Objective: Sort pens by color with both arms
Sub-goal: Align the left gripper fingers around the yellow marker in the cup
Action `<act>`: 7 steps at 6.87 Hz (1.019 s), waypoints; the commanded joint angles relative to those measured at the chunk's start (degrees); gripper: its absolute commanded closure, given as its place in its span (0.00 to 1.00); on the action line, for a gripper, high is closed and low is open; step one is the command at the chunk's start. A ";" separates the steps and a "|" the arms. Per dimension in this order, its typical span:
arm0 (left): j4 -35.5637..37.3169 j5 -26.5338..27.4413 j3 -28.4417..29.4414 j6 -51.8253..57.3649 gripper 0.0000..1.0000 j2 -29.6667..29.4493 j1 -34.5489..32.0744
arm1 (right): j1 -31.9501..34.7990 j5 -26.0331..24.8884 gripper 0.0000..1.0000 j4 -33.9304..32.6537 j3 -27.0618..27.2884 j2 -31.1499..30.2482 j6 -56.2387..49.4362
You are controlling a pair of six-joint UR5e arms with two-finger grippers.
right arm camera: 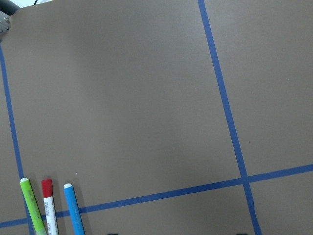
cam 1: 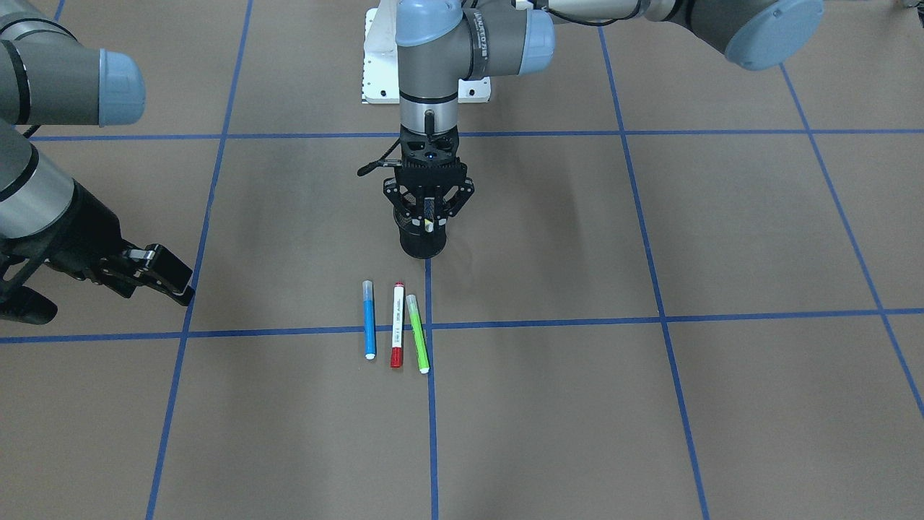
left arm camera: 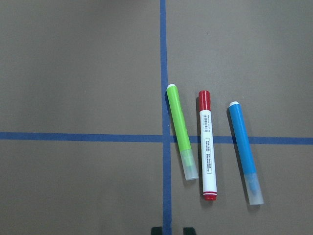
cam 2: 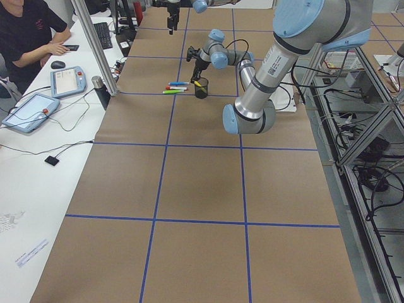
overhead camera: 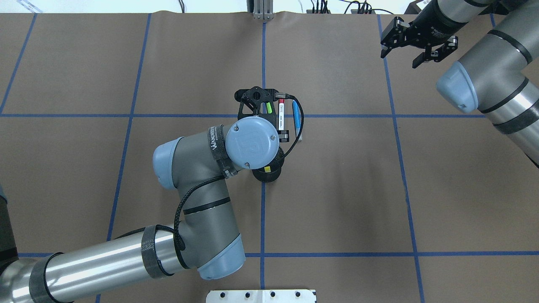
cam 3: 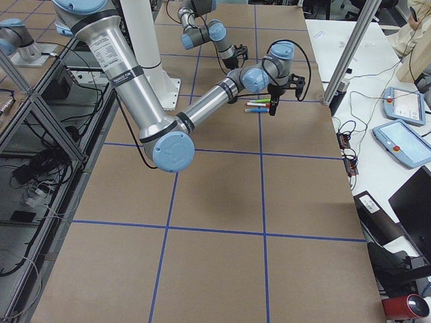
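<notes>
My left gripper (cam 1: 429,219) is letting go of the slim yellow marker pen (overhead camera: 267,169) inside the black mesh cup (cam 1: 422,247); I should lift straight up, clearing its rim.

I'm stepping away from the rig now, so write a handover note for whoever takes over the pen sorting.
Left pincer: opening, letting go of the yellow pen, which stands in the black mesh cup.
Right pincer: open, empty, off to the side.
Blue pen, red-ended pen and green pen lie side by side on the table, not touching.
Done: the yellow pen is in the cup.
Left: the blue, red-ended and green pens.
</notes>
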 commanded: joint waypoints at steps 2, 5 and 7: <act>0.00 0.10 0.31 -0.09 0.70 0.01 0.01 | 0.00 0.00 0.15 0.03 -0.07 0.00 -0.10; -0.09 0.10 0.23 0.00 0.80 0.01 0.01 | 0.18 0.09 0.15 -0.06 -0.07 0.00 -0.71; -0.09 0.10 0.05 0.00 0.81 0.01 0.01 | 0.26 0.00 0.15 -0.06 -0.07 0.00 -0.80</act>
